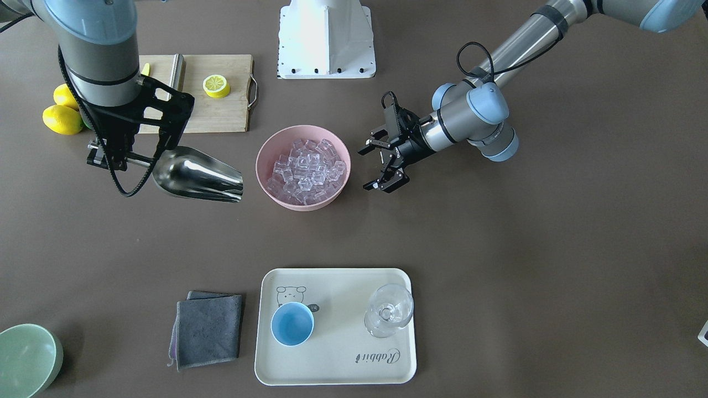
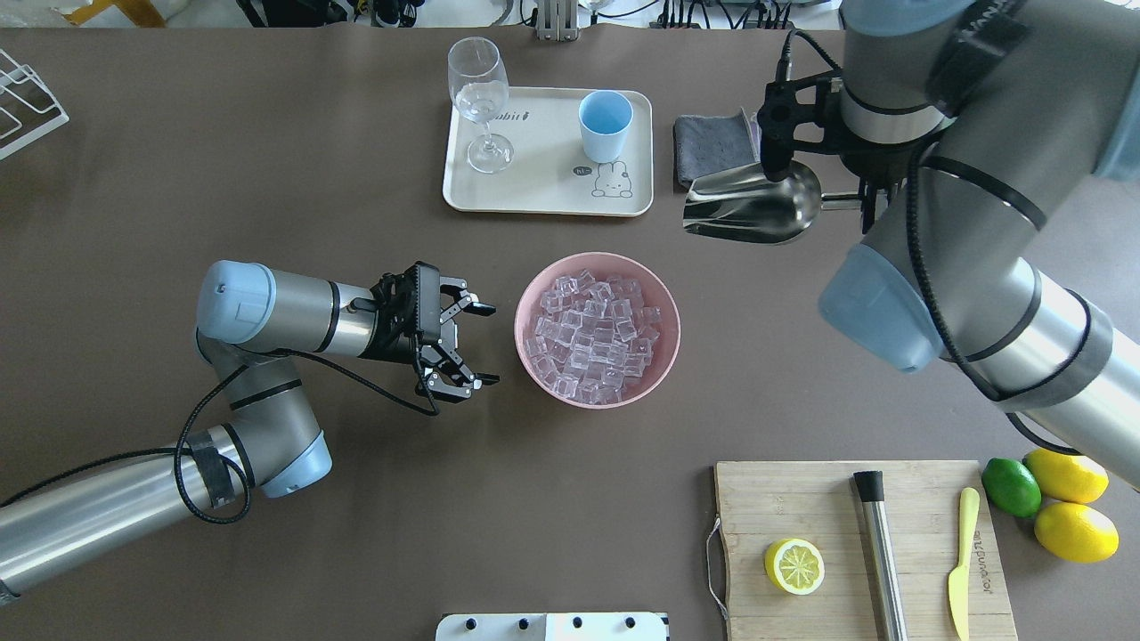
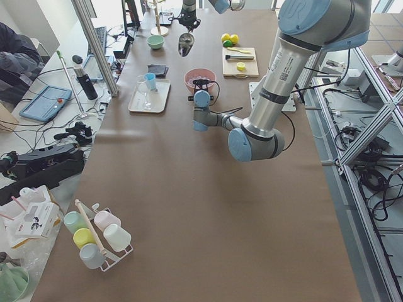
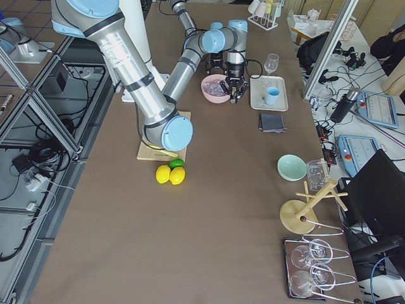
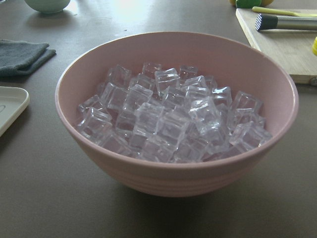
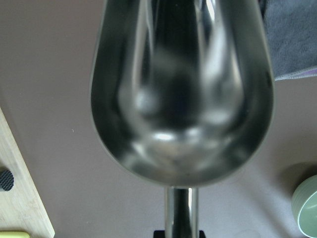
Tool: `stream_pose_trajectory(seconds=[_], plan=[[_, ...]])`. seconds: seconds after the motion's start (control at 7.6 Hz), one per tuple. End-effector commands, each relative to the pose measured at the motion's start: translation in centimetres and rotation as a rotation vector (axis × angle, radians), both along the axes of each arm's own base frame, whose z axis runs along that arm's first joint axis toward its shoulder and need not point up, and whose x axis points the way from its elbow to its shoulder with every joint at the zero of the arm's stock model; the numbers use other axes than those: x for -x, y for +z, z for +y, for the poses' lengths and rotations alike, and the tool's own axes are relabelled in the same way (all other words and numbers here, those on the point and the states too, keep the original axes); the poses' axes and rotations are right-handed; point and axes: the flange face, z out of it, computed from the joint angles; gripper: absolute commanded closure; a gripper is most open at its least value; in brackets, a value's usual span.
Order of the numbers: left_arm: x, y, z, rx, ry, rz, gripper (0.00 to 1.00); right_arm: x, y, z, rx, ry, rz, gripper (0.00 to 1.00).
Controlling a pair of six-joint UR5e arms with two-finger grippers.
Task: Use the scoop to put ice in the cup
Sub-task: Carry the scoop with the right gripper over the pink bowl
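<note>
The ice (image 1: 305, 170) fills a pink bowl (image 1: 265, 145) at mid-table; it also shows in the overhead view (image 2: 592, 334) and fills the left wrist view (image 5: 168, 119). My right gripper (image 1: 117, 158) is shut on the handle of the steel scoop (image 1: 199, 176). It holds the scoop level above the table beside the bowl, with the open mouth toward the bowl. The trough is empty in the right wrist view (image 6: 181, 89). My left gripper (image 2: 490, 344) is open and empty on the bowl's other side. The light-blue cup (image 1: 292, 324) stands empty on a cream tray (image 1: 343, 354).
A stemmed glass (image 1: 389, 315) shares the tray. A grey cloth (image 1: 209, 329) lies beside the tray, and a pale green bowl (image 1: 27, 359) is at the table corner. A cutting board (image 2: 855, 552) carries a lemon half, a steel rod and a yellow knife. Lemons and a lime (image 2: 1010, 486) lie next to it.
</note>
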Motion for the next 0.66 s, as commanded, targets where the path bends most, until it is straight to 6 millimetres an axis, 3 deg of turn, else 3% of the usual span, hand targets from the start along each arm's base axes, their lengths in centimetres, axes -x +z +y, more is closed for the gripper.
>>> stream_pose_trajectory(seconds=[0.0,0.13,0.39,0.53], plan=[[0.1,1.0,-0.1,0.040,0.001,0.033,0.02,6.6,-6.0,1.3,-0.033,-0.183,0.173,1.00],[0.1,1.0,-0.1,0.041,0.001,0.034,0.02,9.0,-6.4,1.8,-0.016,-0.225,0.221,1.00],[0.1,1.4,-0.2,0.034,-0.016,0.050,0.02,11.0,-5.2,2.4,-0.013,-0.276,0.279,1.00],[0.1,1.3,-0.2,0.035,-0.019,0.052,0.02,13.2,-4.3,3.4,-0.001,-0.300,0.298,1.00]])
